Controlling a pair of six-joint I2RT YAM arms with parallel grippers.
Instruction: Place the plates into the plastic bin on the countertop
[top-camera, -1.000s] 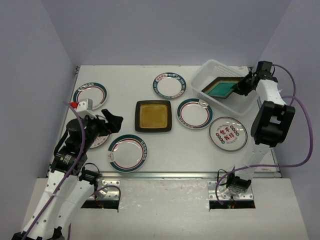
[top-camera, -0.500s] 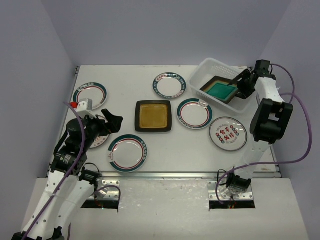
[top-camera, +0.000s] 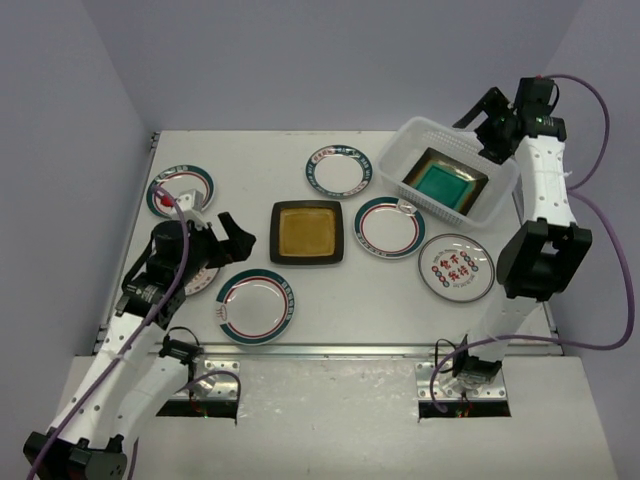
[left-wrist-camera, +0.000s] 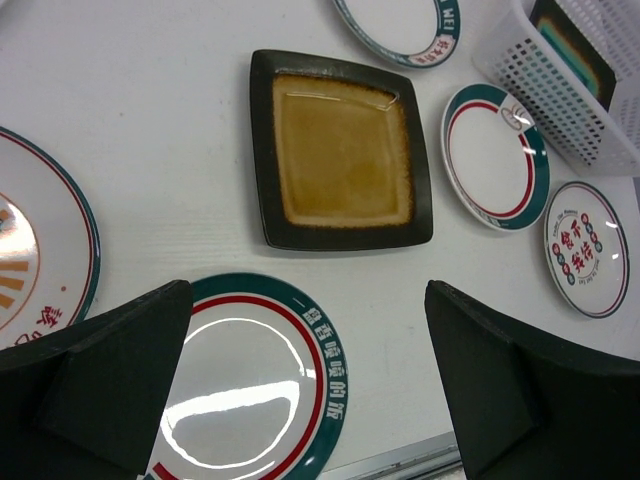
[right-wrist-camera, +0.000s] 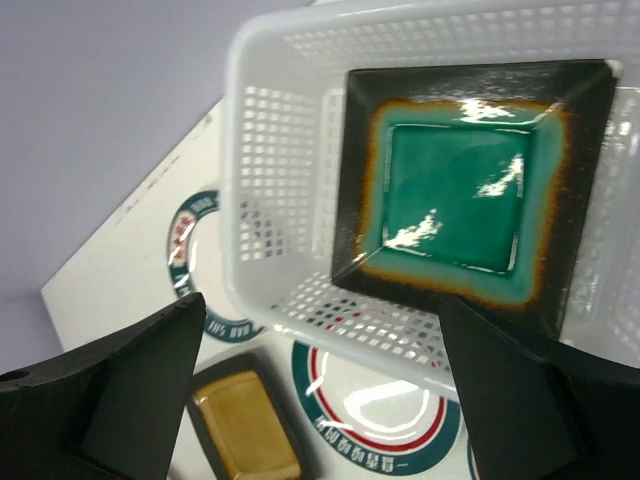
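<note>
The teal square plate (top-camera: 445, 182) (right-wrist-camera: 455, 190) lies flat inside the plastic bin (top-camera: 397, 162) (right-wrist-camera: 285, 150) at the back right of the countertop (top-camera: 250, 160). My right gripper (top-camera: 484, 133) (right-wrist-camera: 320, 330) hovers open above the bin's far side, holding nothing. The amber square plate (top-camera: 306, 232) (left-wrist-camera: 340, 150) sits mid-counter. Round plates lie at the front left (top-camera: 257, 306) (left-wrist-camera: 250, 380), beside the bin (top-camera: 389, 226), at the back (top-camera: 339, 171), the right (top-camera: 456, 268) and the far left (top-camera: 180, 188). My left gripper (top-camera: 235, 240) (left-wrist-camera: 308, 300) is open above the front-left plate.
A sunburst plate (left-wrist-camera: 30, 250) lies partly hidden under my left arm. The metal front edge (top-camera: 330, 350) runs along the near side. Purple-grey walls close in the counter on the left, back and right.
My right gripper opened and let go of the teal plate, which dropped from a tilt to lie flat in the bin. The right arm then rose. My left arm shifted slightly right.
</note>
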